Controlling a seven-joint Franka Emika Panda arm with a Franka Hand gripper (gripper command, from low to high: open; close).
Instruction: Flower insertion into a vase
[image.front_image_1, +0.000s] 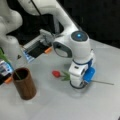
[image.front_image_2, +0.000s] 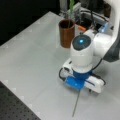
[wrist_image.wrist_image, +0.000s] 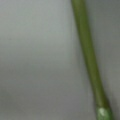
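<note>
Flower (image.front_image_1: 57, 73) lies flat on the grey worktop (image.front_image_1: 57, 105), red head toward the vase (image.front_image_1: 24, 83), thin green stem (image.front_image_2: 76, 103) trailing out the far side of the arm. The end effector (image.front_image_1: 78, 84) is down on the worktop right over the stem's middle; whether its jaws are apart or together I cannot tell. The brown vase (image.front_image_2: 67, 33) stands upright nearer the worktop's edge by the robot's base, well apart from the flower, with a green stalk already in it. In the wrist view the stem (wrist_image.wrist_image: 88, 57) runs down the right side of the picture.
</note>
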